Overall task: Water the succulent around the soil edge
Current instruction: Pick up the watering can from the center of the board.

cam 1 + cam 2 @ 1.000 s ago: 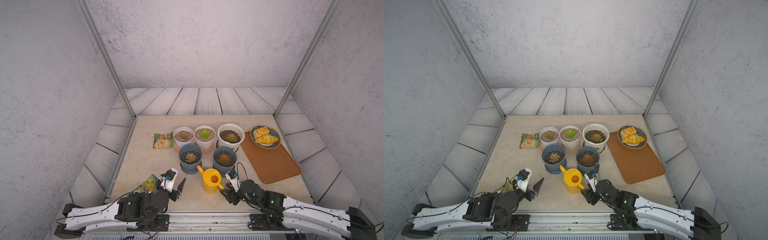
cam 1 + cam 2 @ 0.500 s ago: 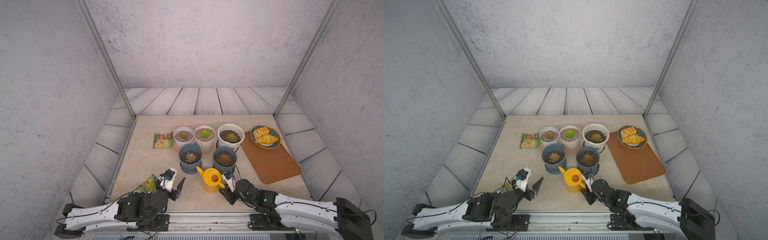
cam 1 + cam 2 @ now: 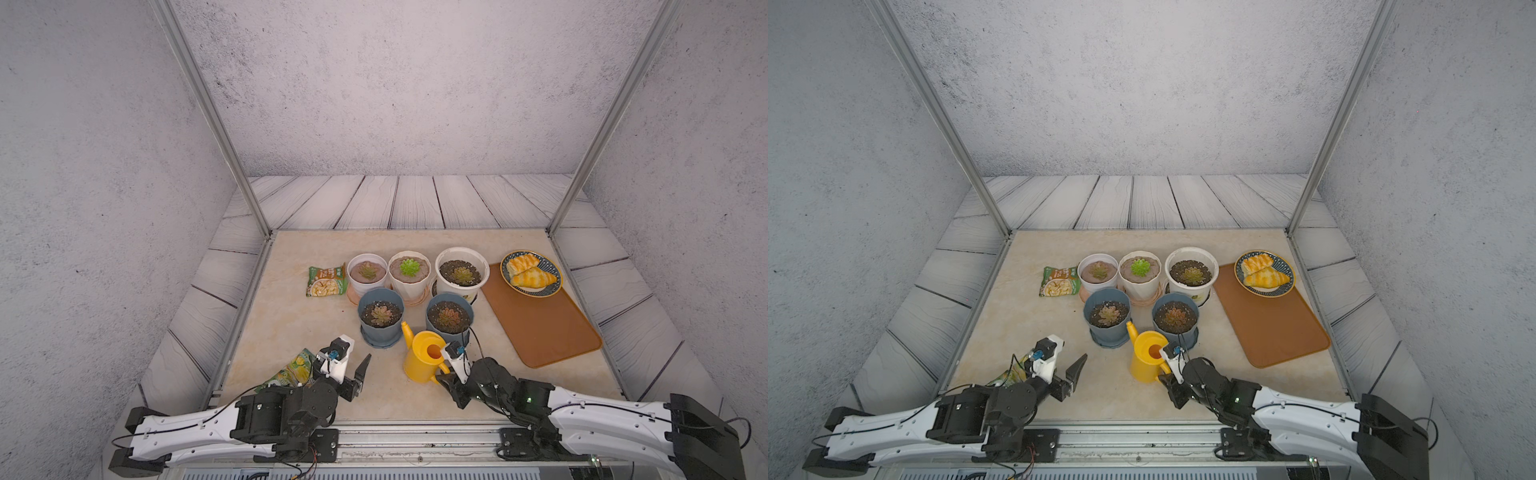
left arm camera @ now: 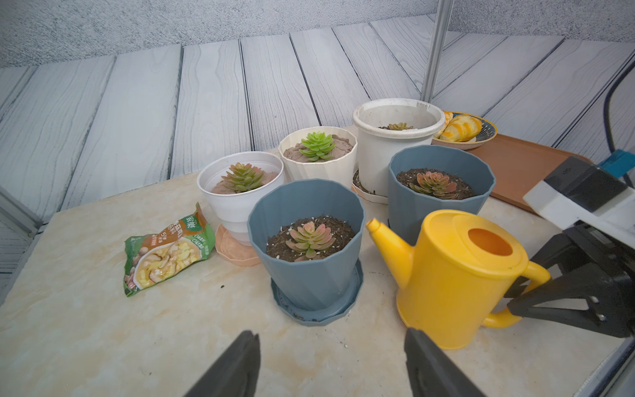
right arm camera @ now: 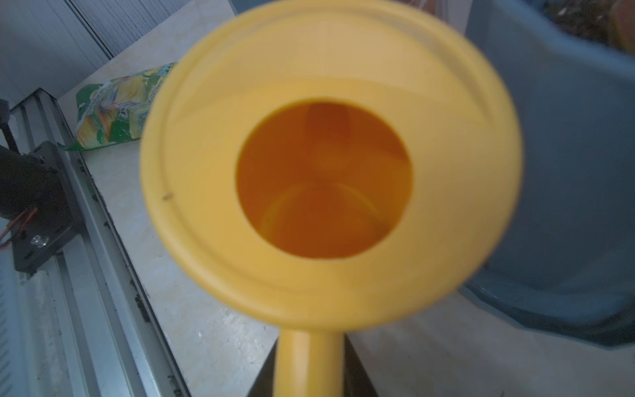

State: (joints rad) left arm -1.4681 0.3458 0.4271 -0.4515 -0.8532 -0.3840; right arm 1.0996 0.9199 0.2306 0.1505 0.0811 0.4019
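Note:
A yellow watering can (image 3: 423, 360) (image 3: 1147, 358) (image 4: 457, 275) (image 5: 330, 172) stands upright on the table, its spout toward the left blue pot (image 3: 380, 322). My right gripper (image 3: 444, 376) (image 3: 1165, 376) (image 5: 309, 371) is shut on the can's handle. Two blue pots hold reddish succulents (image 3: 379, 316) (image 3: 448, 318); three white pots behind them hold greener ones (image 3: 409, 267). My left gripper (image 3: 349, 372) (image 4: 331, 364) hovers open and holds nothing, in front of the left blue pot and left of the can.
A snack packet (image 3: 327, 281) lies left of the white pots. A green packet (image 3: 291, 370) lies under the left arm. An orange tray (image 3: 540, 328) with a plate of pastries (image 3: 531, 274) fills the right side. The metal rail (image 3: 415, 432) runs along the front edge.
My right gripper has moved in toward the can and closed on its handle. The left arm has not visibly moved, but the can has shifted and turned slightly.

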